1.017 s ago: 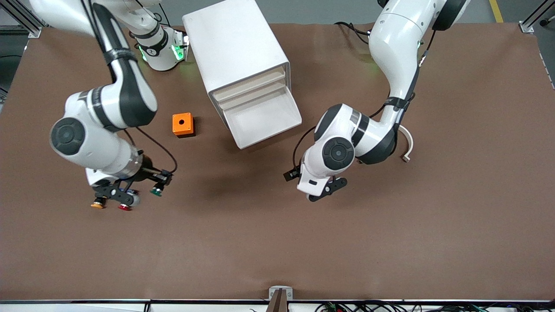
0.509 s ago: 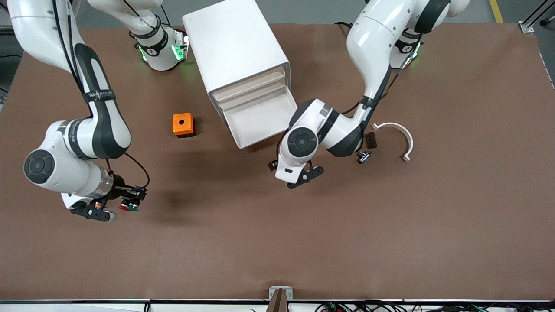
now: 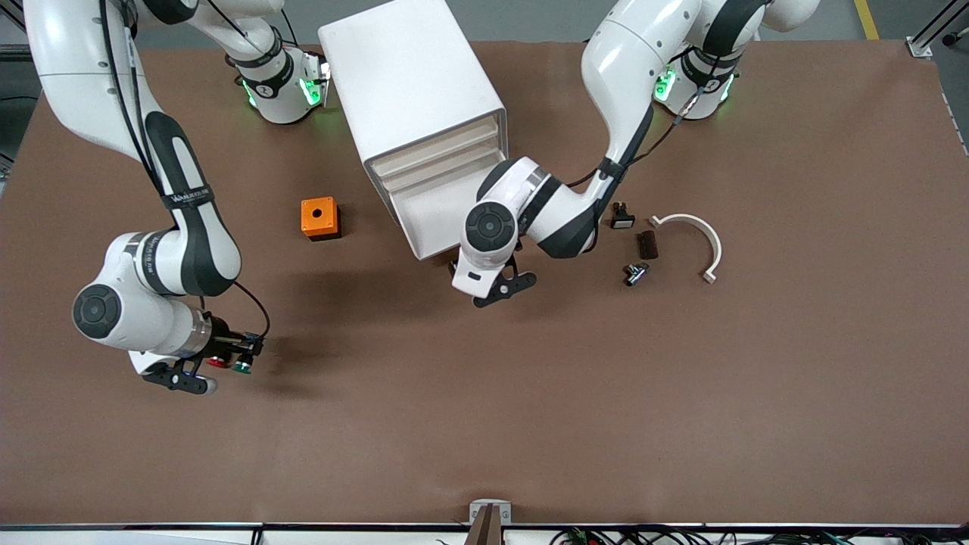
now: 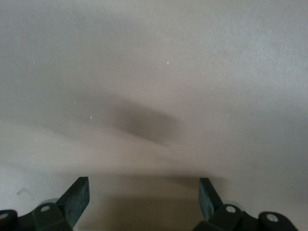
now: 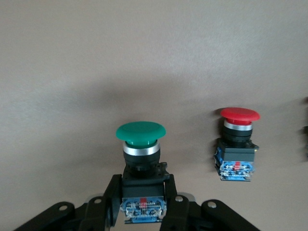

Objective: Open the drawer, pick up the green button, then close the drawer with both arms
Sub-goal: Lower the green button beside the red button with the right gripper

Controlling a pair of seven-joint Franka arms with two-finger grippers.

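Toward the right arm's end of the tabletop (image 3: pixel 681 424), the right end effector (image 3: pixel 227 362) had swung out and then partly back within the last second. It was low over the tabletop, nearer the front camera than the orange box (image 3: pixel 319 218). Its fingers (image 5: pixel 113 197) were closed partway onto the bluish rear block of the button (image 5: pixel 140 159). The red-capped button (image 5: pixel 237 144) sat close beside it on the tabletop. So the taking step looked done, with the button out of the drawer and in the grip.

The button's long axis ran from the rear block, through the black body, to the green cap. It was in line with the fingers, and the cap pointed away from the wrist, down toward the tabletop.

At the middle, the drawer (image 3: pixel 439 212) stood pulled out of the white cabinet (image 3: pixel 409 83), apparently empty.

The left end effector (image 3: pixel 496 291) had travelled in from farther toward its own end. It was now just in front of the drawer's front edge, spread wide with nothing between its fingers (image 4: pixel 77 197). That approach suggested closing the drawer was next.
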